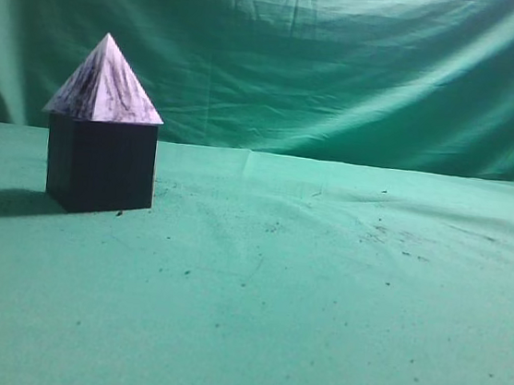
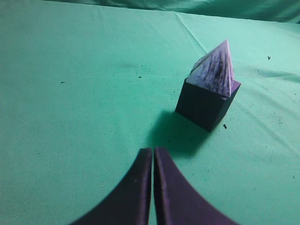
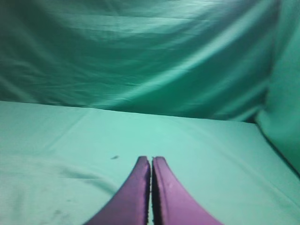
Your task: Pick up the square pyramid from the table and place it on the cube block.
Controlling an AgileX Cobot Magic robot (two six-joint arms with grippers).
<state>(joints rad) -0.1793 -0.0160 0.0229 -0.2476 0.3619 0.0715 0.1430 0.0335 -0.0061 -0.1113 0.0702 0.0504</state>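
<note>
The square pyramid (image 1: 107, 82), pale lilac with dark streaks, sits upright on top of the dark cube block (image 1: 100, 165) at the left of the green table (image 1: 320, 293). In the left wrist view the pyramid (image 2: 214, 70) rests on the cube (image 2: 206, 105), ahead and to the right of my left gripper (image 2: 153, 151), which is shut and empty, well apart from them. My right gripper (image 3: 151, 159) is shut and empty over bare green cloth. Neither gripper shows in the exterior view.
A wrinkled green cloth backdrop (image 1: 328, 61) hangs behind the table. In the right wrist view the cloth wall (image 3: 140, 56) rises at the back and along the right side. Small dark flecks dot the cloth.
</note>
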